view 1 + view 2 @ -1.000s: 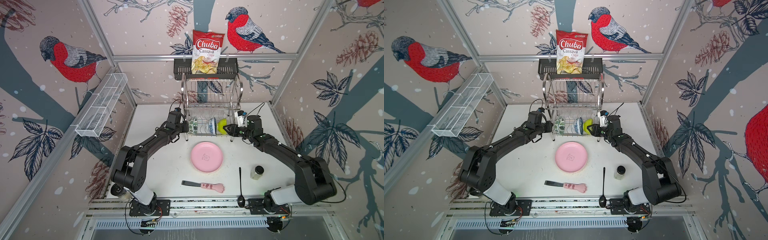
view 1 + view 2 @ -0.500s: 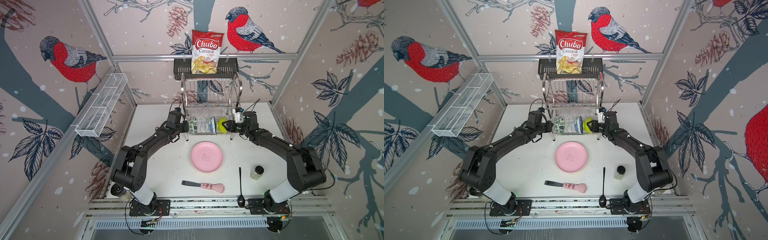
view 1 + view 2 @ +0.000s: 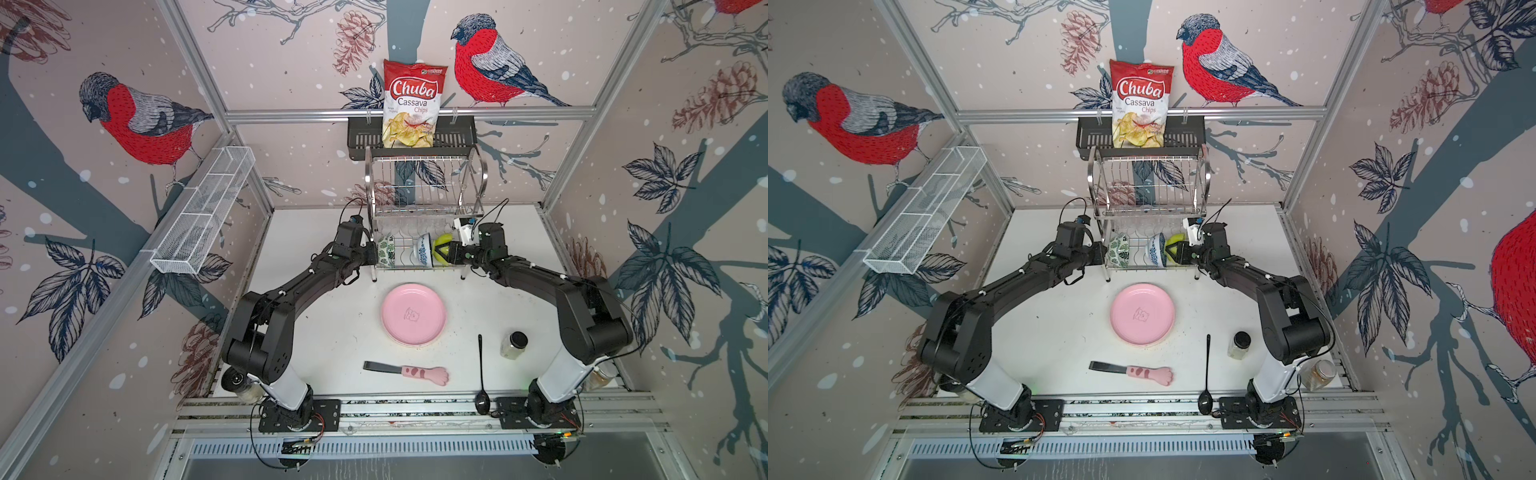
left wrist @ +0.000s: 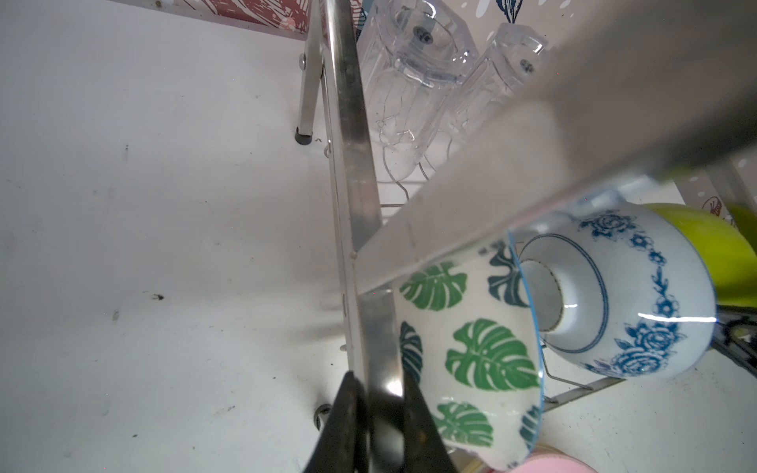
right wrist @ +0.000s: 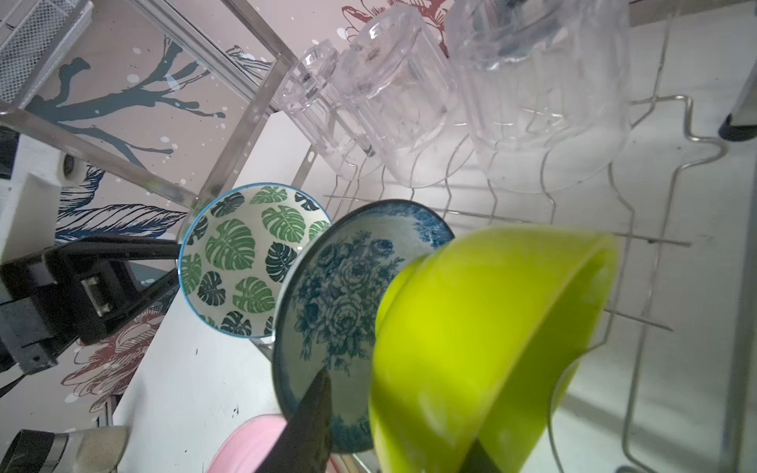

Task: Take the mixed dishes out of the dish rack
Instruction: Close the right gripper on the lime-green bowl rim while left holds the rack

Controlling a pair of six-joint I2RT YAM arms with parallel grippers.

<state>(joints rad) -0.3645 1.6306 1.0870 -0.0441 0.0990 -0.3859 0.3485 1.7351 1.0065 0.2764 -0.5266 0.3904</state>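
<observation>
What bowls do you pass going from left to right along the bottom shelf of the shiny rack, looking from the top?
In a top view: green-leaf bowl → blue-white bowl → lime bowl.

Noted advance of right gripper [image 3: 441, 250] into dish rack [image 4: 354, 135] at its right end; noted narrowing of jaws astride lime bowl [image 5: 491, 327] wall.
</observation>
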